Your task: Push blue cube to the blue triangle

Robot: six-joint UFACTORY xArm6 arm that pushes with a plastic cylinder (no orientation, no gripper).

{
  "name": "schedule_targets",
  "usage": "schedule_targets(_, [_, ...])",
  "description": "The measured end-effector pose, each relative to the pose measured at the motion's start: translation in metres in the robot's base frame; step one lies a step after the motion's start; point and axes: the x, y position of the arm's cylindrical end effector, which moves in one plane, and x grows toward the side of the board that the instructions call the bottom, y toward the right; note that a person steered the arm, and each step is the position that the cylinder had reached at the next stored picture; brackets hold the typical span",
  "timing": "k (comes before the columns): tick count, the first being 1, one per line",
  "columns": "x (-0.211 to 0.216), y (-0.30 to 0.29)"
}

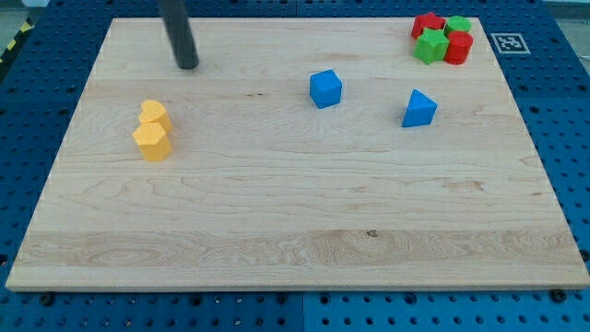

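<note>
Pale wooden desk [277, 231], flat, carrying all blocks. Dark rod, tip [187, 65] near view's top left, well apart from blocks; end effector absent, nothing held. Blue plastic cube [325, 88] mid-board, corner toward viewer, no long axis. Blue plastic triangle [419, 109] to its right. Risk: off-centre contact spinning cube past triangle.

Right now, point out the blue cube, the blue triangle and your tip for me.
blue cube [325, 88], camera view, middle of its top and front faces.
blue triangle [418, 109], camera view, middle of its visible face.
my tip [187, 65], camera view, the rod's very lower end, left of both blue blocks.
</note>
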Motion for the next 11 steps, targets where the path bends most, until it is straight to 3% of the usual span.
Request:
schedule_targets(2, [0.009,0.133])
schedule_targets(3, [0.038,0.188])
schedule_targets(4, [0.053,0.207])
schedule_targets(6, [0.057,0.14])
schedule_targets(9, [0.09,0.282])
schedule_targets(10, [0.091,0.288])
schedule_targets(11, [0.099,0.337])
